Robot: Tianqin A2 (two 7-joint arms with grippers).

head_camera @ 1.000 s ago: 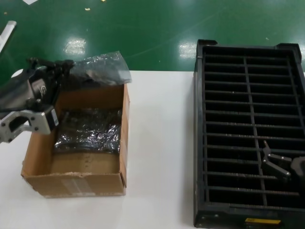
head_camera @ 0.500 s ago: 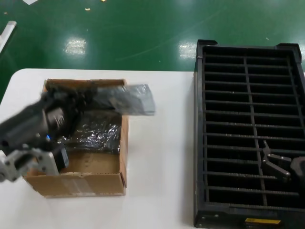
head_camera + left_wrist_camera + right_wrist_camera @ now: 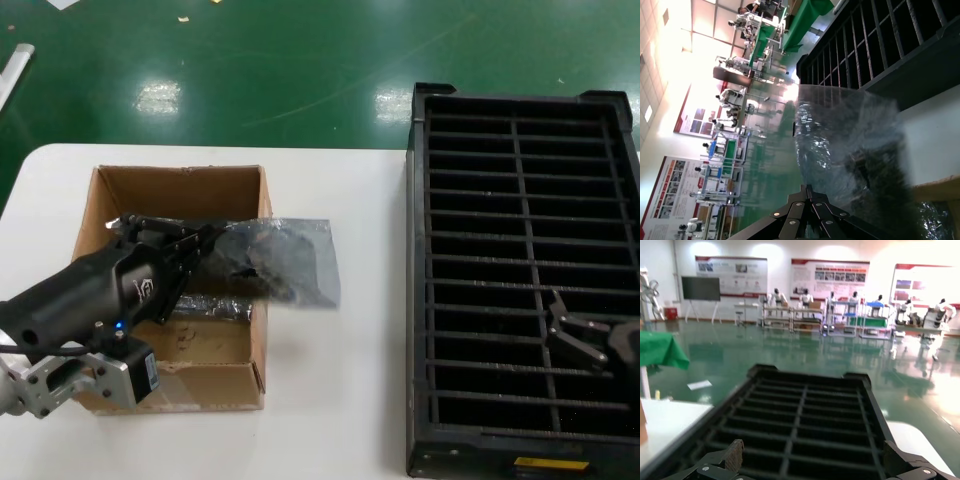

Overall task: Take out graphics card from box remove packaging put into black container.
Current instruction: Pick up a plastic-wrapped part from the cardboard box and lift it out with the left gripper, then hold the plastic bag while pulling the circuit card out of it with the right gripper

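Your left end effector [image 3: 205, 245] is clamped on the packaging [image 3: 285, 260], holding the bagged graphics card [image 3: 250, 262] above the box [image 3: 165, 385], out over its right wall. Farther right, your right end effector [image 3: 590, 335] hangs spread wide over the black container [image 3: 520, 130] on the bench [image 3: 335, 400].

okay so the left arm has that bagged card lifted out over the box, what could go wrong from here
The left gripper grips the packaging only at one end, so the slick bag could slip or the graphics card could slide inside it. The bag hangs over the box wall and may snag it. The right gripper, jaws open, waits over the black container, far from the bag, so a handover needs a long carry.
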